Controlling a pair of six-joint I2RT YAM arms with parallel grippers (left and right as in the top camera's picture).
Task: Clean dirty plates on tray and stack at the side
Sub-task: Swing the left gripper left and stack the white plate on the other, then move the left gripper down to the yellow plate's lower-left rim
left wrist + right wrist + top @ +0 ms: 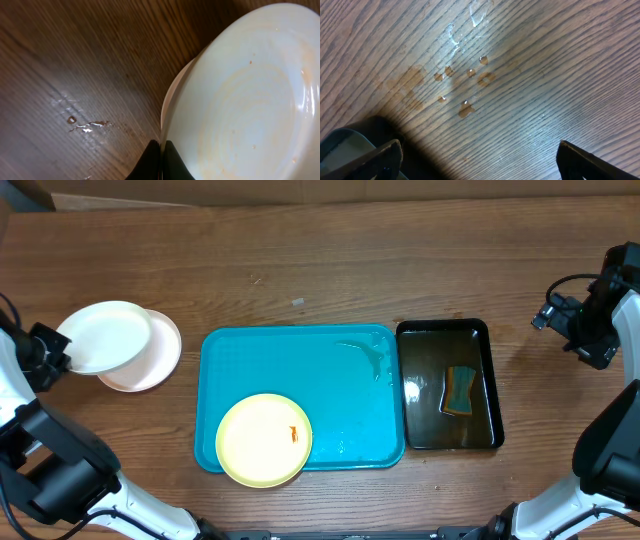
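A pale yellow plate [263, 438] with a small orange smear lies in the turquoise tray [300, 333], at its front left corner. To the left of the tray, a white plate [105, 335] overlaps a second white plate [160, 360] on the wood. My left gripper [52, 350] is shut on the upper plate's left rim. In the left wrist view its black fingers [161, 159] pinch that rim, and the plate [245, 100] shows faint orange specks. My right gripper [572, 330] hangs open over bare wood at the far right, its gripper [480, 160] empty.
A black tray of water [450, 385] with a sponge [460, 390] stands right against the turquoise tray; its corner [340, 147] shows in the right wrist view. Water drops [465, 75] dot the wood under the right gripper.
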